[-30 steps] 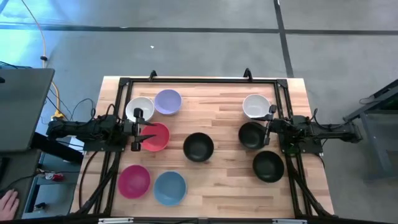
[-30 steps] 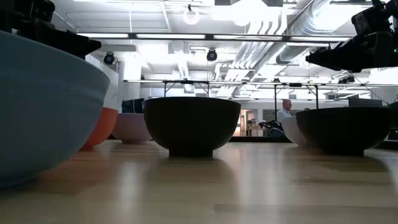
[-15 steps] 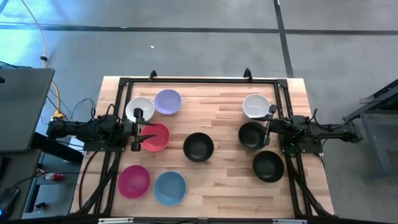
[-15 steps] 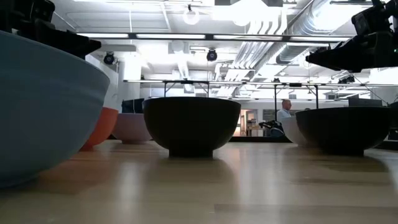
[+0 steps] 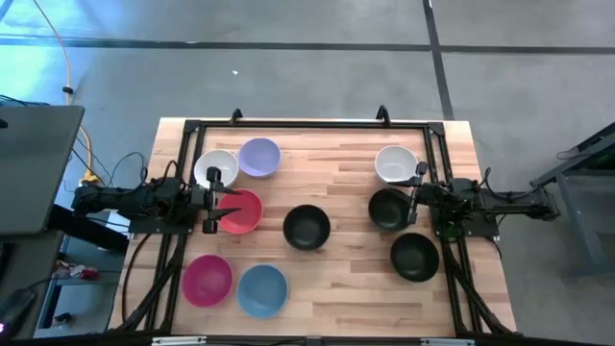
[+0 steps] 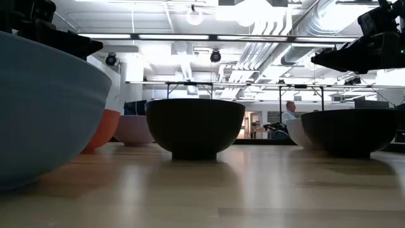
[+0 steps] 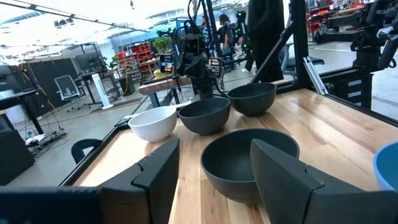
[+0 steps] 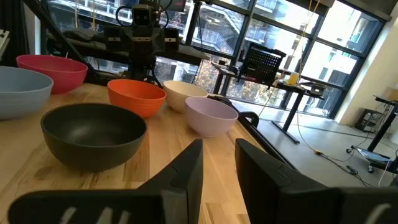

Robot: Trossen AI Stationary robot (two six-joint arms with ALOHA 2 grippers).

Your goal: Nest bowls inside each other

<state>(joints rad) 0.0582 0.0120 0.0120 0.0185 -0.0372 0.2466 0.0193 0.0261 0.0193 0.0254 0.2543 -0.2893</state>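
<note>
Several small bowls stand on their bases, apart, on the wooden table (image 5: pixel 336 173). On the left are a white (image 5: pixel 216 168), a lavender (image 5: pixel 259 157), a red (image 5: pixel 240 213), a magenta (image 5: pixel 208 279) and a light blue bowl (image 5: pixel 262 289). A black bowl (image 5: pixel 307 227) stands in the middle. On the right are a white (image 5: pixel 395 163) and two black bowls (image 5: pixel 387 210) (image 5: pixel 414 257). My left gripper (image 7: pixel 214 180) hangs open, level, above the red bowl's left rim. My right gripper (image 8: pixel 217 168) hangs open with a narrow gap by the upper black bowl's right rim. Neither has anything between its fingers.
A black frame (image 5: pixel 307 125) runs along the table's far edge and both sides. A dark desk (image 5: pixel 34 168) stands left of the table. In the low view the light blue bowl (image 6: pixel 44 107) fills the near left, and a person (image 6: pixel 290 114) stands far off in the room.
</note>
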